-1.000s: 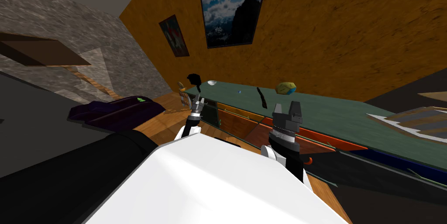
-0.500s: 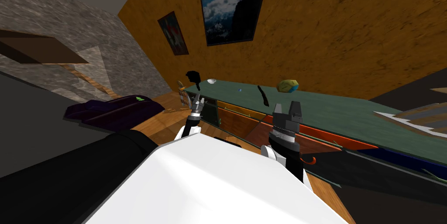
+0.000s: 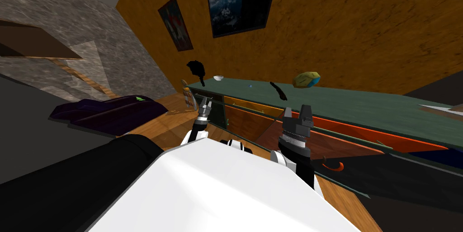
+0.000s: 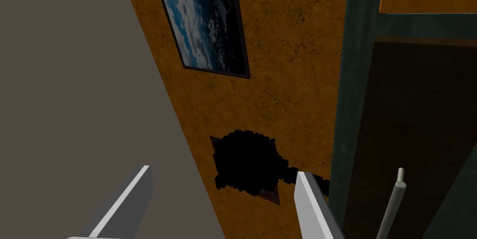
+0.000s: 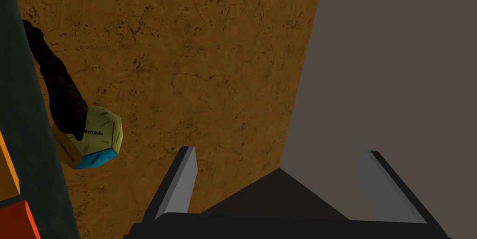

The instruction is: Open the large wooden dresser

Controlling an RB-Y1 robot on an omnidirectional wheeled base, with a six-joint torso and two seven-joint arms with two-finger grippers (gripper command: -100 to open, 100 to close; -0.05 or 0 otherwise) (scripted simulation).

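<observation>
Dresser (image 3: 361, 109), green-topped, orange-fronted: standing along the wall (image 3: 361, 26) ahead. Left gripper (image 4: 223, 171), fingers spread, empty, sitting nearer: grey bar handle (image 4: 392, 203) lying just outside 1 finger, running at a clear angle to it. Right gripper (image 5: 279, 150), fingers spread, empty, pointing past the dresser top

Left end effector (image 4: 223, 171), parted, beside dresser (image 4: 410, 119)
</observation>
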